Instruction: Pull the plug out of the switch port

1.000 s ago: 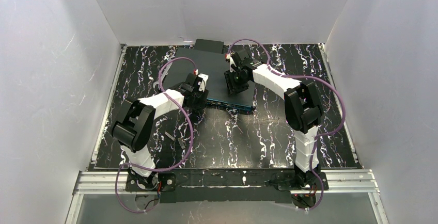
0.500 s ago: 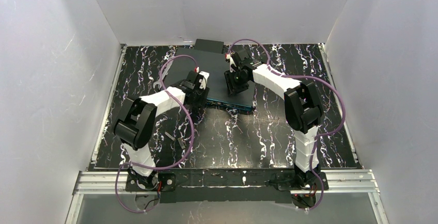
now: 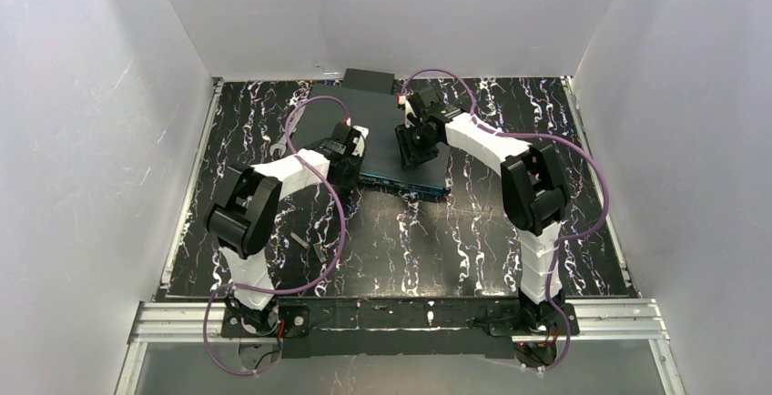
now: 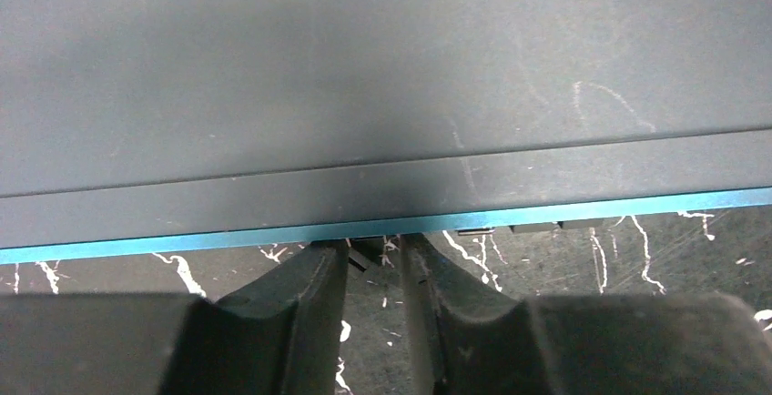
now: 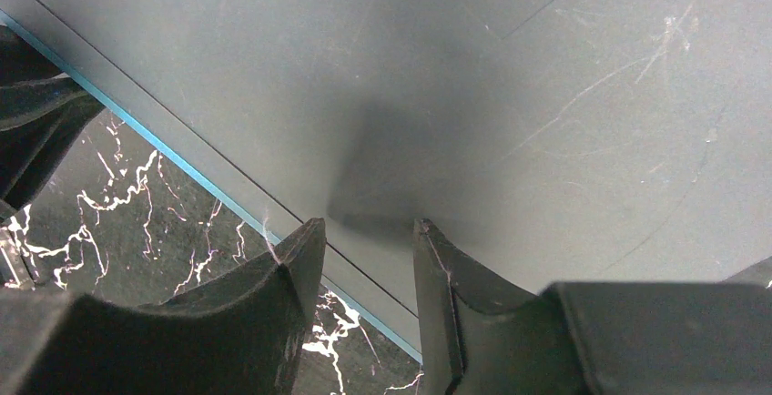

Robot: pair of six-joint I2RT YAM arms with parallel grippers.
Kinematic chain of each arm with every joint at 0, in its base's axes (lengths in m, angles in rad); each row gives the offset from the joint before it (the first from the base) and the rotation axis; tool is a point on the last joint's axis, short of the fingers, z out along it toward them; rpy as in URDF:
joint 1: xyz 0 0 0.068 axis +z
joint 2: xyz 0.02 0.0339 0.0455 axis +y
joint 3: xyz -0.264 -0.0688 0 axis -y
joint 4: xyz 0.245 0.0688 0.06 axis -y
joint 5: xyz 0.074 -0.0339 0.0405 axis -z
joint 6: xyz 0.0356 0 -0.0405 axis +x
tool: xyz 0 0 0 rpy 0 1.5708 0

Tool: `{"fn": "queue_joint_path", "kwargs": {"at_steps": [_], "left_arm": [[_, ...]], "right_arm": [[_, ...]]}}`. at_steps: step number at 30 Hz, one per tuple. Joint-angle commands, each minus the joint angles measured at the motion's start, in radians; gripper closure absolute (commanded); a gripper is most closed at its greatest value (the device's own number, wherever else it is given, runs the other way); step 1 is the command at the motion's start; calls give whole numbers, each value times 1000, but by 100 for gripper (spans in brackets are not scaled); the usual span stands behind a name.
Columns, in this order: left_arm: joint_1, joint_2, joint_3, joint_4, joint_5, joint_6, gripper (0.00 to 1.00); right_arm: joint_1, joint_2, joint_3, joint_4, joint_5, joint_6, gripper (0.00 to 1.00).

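The switch (image 3: pixel 375 115) is a flat dark grey box in the middle back of the table, with a thin teal front face (image 4: pixel 564 209). My left gripper (image 3: pixel 352 171) is at the left part of that face. In the left wrist view its fingertips (image 4: pixel 374 248) are pressed up to the teal edge. They are close together, with a small dark plug (image 4: pixel 367 253) between them. My right gripper (image 3: pixel 411 149) rests tips-down on the switch's top (image 5: pixel 510 76) near the front edge. Its fingers (image 5: pixel 369 227) are a narrow gap apart and hold nothing.
A smaller plain black box (image 3: pixel 369 77) stands behind the switch at the back wall. Two small dark pieces (image 3: pixel 309 245) lie on the marbled mat in front of the left arm. White walls close in on both sides and the back. More ports (image 4: pixel 537 227) show along the face.
My left arm has shifted slightly back and left along the switch's front, its elbow rising. The right arm and the switch have not moved.
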Motion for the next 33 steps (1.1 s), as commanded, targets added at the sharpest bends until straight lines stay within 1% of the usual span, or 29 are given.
{"fn": "queue_joint_path", "kwargs": {"at_steps": [1,5,7,9,21,33], "left_arm": [[3,2,25,60,-13,-8,78],[4,1,15,67,-35,1,83],[6,-1,6,73,-42,12,90],[8,-10,-7,81,-41,22,100],[10,-103,-151,179,-48,19,100],[10,-188,-271,248,-8,8,100]], "right_arm": [[16,42,-43,-71,-11,-4,50],[16,41,-42,-72,-12,-4,50],[16,41,-43,-72,-12,-6,50],[15,39,-44,-72,-10,-7,50],[16,36,-51,-68,-10,-4,50],[16,37,-51,-68,-10,-4,50]]}}
